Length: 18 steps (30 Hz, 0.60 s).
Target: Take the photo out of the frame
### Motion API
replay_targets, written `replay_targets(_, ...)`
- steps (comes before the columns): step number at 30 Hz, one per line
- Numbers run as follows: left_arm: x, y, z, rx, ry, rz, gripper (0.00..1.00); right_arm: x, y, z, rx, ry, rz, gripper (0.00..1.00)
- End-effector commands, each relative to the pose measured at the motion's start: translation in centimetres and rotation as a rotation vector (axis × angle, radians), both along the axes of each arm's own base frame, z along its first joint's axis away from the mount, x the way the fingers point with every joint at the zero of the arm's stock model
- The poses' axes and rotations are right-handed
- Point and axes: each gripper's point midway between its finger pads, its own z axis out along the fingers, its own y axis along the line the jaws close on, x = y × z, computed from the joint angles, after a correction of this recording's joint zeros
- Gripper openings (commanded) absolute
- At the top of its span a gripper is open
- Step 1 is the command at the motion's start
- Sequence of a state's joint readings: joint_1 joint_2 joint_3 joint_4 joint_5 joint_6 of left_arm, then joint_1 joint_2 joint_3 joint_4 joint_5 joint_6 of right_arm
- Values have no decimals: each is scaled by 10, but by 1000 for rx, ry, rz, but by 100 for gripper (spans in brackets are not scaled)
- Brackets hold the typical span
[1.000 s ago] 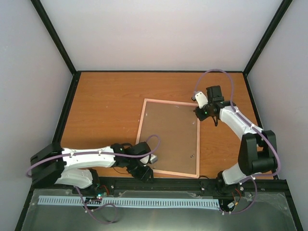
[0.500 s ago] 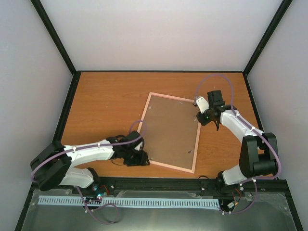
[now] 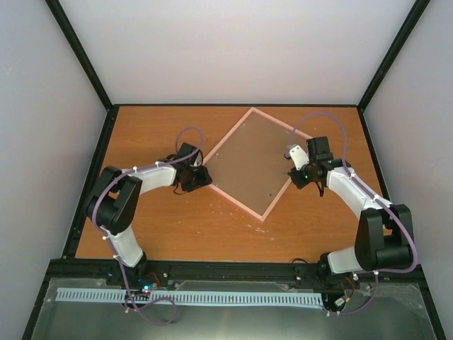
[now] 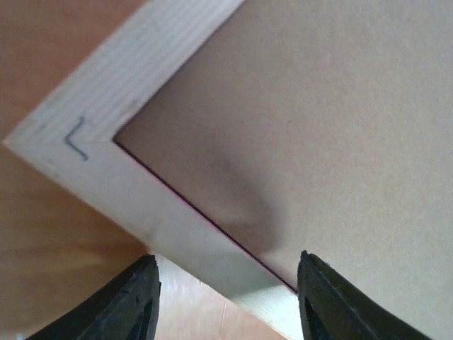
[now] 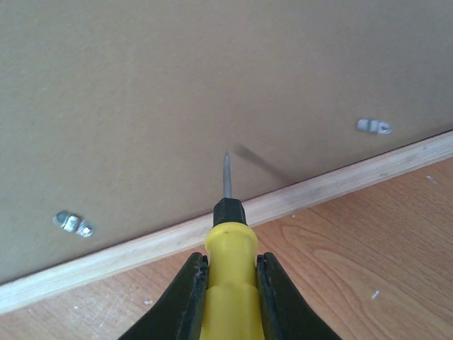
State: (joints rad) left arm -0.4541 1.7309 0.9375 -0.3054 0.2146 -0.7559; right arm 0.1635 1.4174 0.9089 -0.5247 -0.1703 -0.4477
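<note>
Gripping a yellow screwdriver, right fingers hover over the frame (back up); left fingers parted.

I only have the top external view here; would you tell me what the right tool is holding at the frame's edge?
Observer: The right tool is shut on a yellow-handled screwdriver, its thin blade aimed at the brown backing board.
Operator: Thank you. Is anything fastening that board?
Observer: Two small metal tabs sit on the board beside the pale wood rail of the frame, one on each side of the blade.
Operator: And how does the left tool stand?
Observer: The left tool is open, and the frame's rail shows between its fingers, near a corner joined by a staple. I cannot tell whether they touch it.
</note>
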Motion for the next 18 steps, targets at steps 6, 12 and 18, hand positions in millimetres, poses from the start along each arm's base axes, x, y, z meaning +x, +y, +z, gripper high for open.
replay_targets(6,32,15,-40,178,36,29,49,-5,6,1,45,4,8,3)
replay_targets(12,26,17,-50,194,43,-21,37,-7,4,2,40,-7,9,3)
replay_targets(18,18,55,-59,235,78,-28,30,-7,4,5,44,-13,7,3)
